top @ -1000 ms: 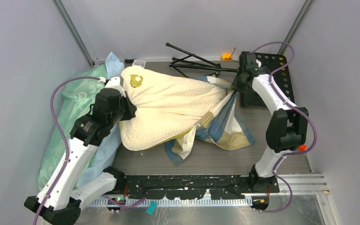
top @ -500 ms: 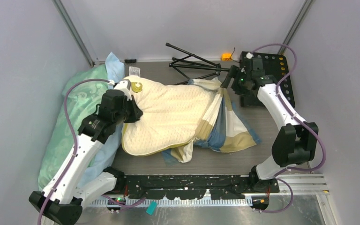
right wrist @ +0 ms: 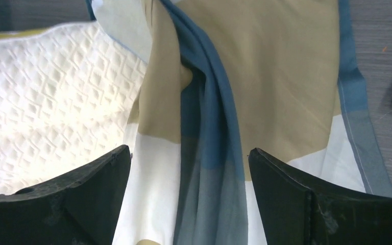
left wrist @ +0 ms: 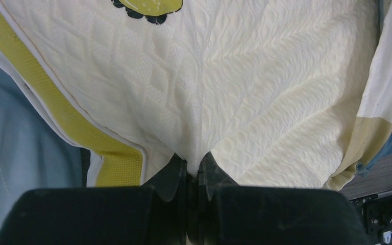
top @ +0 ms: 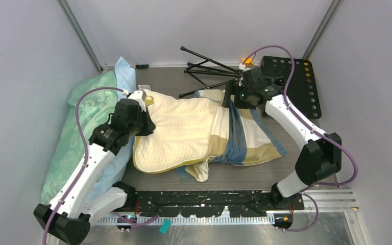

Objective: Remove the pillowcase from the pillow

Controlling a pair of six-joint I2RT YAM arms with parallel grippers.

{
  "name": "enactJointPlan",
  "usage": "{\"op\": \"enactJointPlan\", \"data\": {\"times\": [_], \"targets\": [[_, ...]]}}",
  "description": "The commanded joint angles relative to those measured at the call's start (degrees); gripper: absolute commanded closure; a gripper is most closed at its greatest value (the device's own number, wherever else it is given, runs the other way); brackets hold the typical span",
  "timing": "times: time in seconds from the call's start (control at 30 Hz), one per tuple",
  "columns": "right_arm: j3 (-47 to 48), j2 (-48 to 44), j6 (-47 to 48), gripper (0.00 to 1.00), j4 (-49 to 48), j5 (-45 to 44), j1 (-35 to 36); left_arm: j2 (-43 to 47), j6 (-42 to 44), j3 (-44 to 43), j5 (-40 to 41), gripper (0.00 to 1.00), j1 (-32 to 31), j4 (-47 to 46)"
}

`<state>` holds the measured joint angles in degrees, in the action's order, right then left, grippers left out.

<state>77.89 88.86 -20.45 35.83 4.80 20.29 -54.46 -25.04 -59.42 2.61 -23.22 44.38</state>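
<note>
Top view: pulling-off step, pillow (top: 178,127) half bared.
My left tool (left wrist: 194,171) pinches it; right tool (right wrist: 189,153) gapes empty over pillowcase (top: 245,140). I'd clamp, pull rightward.

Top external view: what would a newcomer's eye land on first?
The cream-yellow pillow fills the middle of the view, its right end inside the blue, tan and white pillowcase. The left fingers pinch the pillow's left end, while the right fingers hang wide open over the pillowcase. A mint-green pillow lies at far left.
</note>
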Motion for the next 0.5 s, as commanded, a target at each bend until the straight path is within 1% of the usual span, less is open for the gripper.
{"op": "enactJointPlan", "data": {"times": [0.0,0.1,0.2,0.3,0.4,0.47], "targets": [[-2.28,-5.57,0.96,0.1,4.82,-7.51,7.09,1.35,1.54,-1.48,2.88,1.0,0.2,-2.2],[-2.72,-8.64,-2.09,0.1,10.24,-14.55,14.21,0.62,1.57,-1.8,2.61,1.0,0.2,-2.41],[-4.33,-11.23,-6.56,0.09,13.03,-19.25,18.85,-0.11,1.44,-2.65,2.31,1.0,0.2,-2.45],[-8.81,-12.64,-11.05,0.09,12.43,-20.53,21.66,-0.46,0.94,-3.24,2.76,1.0,0.2,-2.48],[-13.83,-13.08,-14.85,0.09,11.28,-20.94,22.83,-1.09,0.27,-3.92,3.78,1.0,0.15,-1.46],[-16.93,-13.66,-17.05,0.13,11.2,-22.59,22.89,-1.76,0.1,-4.77,4.77,1.0,0.19,-0.28]]}}
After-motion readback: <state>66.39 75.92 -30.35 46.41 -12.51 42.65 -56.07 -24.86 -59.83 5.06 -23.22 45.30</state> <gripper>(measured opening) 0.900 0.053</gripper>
